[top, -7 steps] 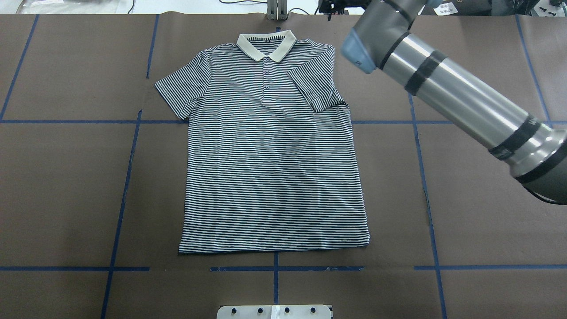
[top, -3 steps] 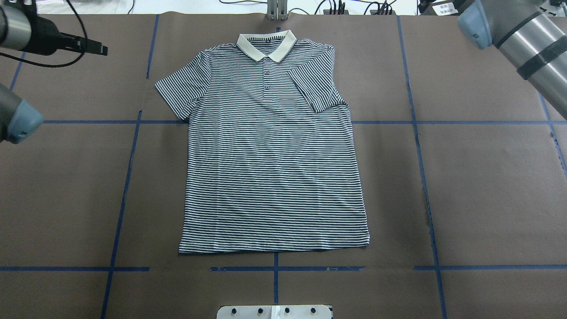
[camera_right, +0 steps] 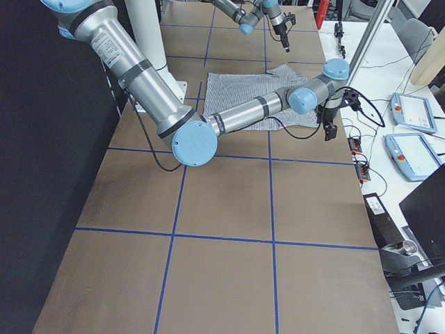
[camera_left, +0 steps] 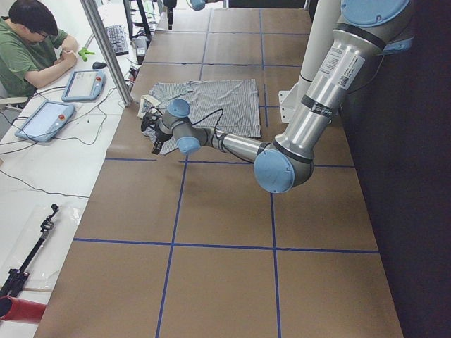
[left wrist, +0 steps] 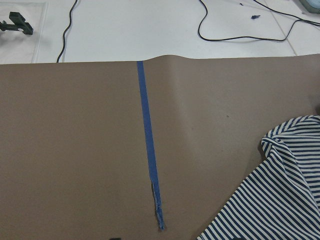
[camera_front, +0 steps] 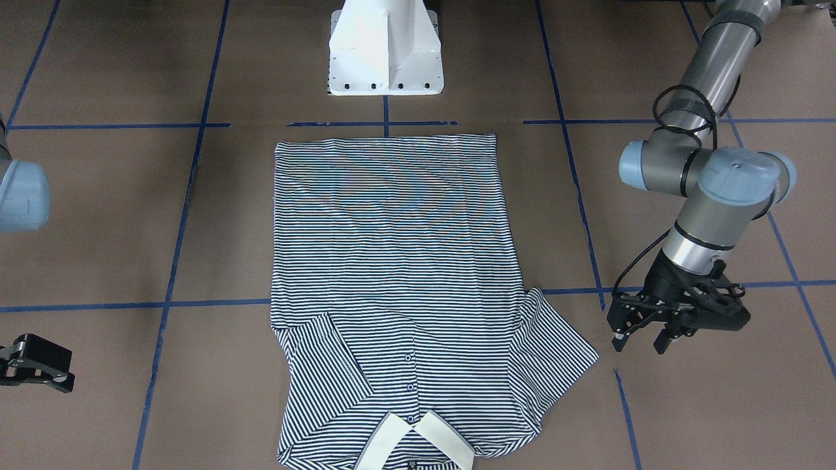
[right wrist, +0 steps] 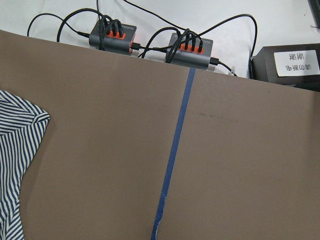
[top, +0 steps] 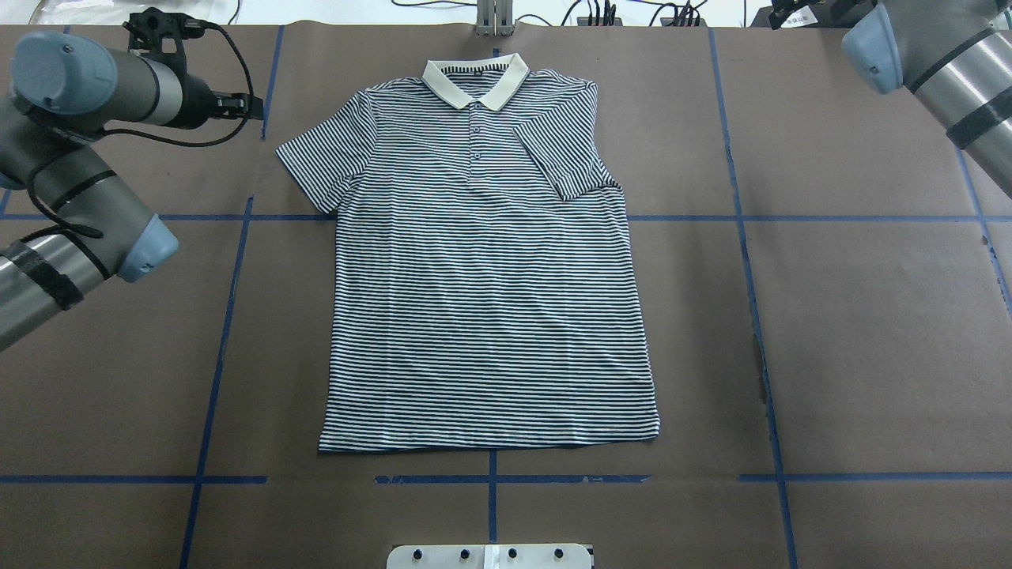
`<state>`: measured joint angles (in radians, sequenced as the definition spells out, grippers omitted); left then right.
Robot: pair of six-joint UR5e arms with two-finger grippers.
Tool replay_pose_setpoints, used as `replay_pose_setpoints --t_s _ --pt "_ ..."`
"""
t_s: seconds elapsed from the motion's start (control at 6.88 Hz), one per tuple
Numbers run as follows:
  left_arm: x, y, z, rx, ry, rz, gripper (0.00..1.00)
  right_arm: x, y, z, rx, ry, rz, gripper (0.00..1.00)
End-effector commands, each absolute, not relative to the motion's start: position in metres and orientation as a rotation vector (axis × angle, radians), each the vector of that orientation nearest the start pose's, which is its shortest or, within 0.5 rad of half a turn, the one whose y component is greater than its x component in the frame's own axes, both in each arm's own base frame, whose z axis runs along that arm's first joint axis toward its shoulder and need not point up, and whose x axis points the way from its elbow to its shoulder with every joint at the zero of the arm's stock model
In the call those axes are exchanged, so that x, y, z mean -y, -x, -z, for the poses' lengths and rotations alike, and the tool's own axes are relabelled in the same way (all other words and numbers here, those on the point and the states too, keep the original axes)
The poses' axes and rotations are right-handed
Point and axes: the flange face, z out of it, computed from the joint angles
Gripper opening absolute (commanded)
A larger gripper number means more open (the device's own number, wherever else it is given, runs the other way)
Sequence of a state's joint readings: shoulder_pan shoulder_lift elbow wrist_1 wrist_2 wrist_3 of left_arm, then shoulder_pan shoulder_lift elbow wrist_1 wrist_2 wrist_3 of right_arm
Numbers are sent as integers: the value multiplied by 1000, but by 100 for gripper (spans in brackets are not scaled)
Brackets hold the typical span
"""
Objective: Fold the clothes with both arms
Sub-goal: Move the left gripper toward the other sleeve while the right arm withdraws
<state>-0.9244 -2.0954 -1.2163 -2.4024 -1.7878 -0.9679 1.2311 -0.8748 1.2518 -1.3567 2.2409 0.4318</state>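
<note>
As the polo shirt (camera_front: pixel 392 248) lies flat, the left gripper (camera_front: pixel 639 342) hangs spread beside it.

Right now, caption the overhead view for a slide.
Polo shirt flat, one sleeve folded in; left arm beside the other sleeve.

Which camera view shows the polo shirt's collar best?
The overhead exterior: the whole collar lies unobstructed. The front-facing view crops it at the bottom edge, side views show it tiny at best, and wrist cameras catch only stripes.
</note>
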Motion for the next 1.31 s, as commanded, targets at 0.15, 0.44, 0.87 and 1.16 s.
replay_pose_setpoints --t_s 0.15,0.44,0.87,1.16 --pt "651 -420 -437 -815 -529 217 69 743 186 -357 812 -280 108 100" --pt "657 -427 -445 -796 -519 206 68 742 187 -357 811 -280 109 100" --pt "656 -430 -449 -791 -513 202 59 743 187 -358 809 -279 108 100" --pt "652 -435 -449 -794 -511 194 39 742 187 -359 808 -278 108 100"
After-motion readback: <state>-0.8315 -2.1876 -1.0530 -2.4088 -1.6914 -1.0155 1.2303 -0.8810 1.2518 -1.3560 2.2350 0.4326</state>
